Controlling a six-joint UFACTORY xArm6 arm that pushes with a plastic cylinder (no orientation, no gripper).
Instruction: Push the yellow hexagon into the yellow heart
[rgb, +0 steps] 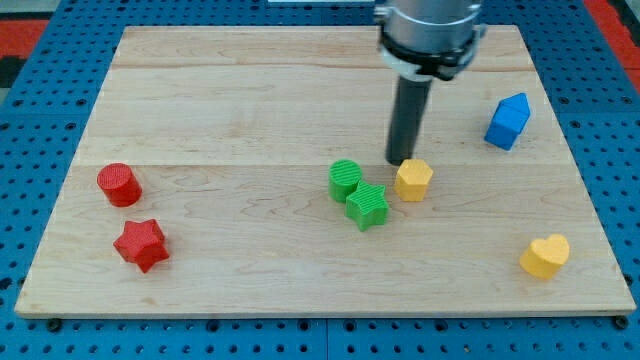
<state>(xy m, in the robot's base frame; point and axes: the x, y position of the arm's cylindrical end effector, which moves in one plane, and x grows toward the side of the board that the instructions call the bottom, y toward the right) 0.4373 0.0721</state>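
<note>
The yellow hexagon (413, 180) sits a little right of the board's middle. The yellow heart (545, 256) lies near the board's bottom right corner, well apart from the hexagon. My tip (401, 162) stands just above and slightly left of the yellow hexagon, touching or almost touching its upper left edge. The rod hangs from the arm at the view's top.
A green cylinder (345, 179) and a green star (367, 206) sit just left of the hexagon, touching each other. A blue house-shaped block (507, 121) is at the right. A red cylinder (119, 185) and a red star (140, 244) are at the left. The wooden board (250, 100) lies on a blue pegboard.
</note>
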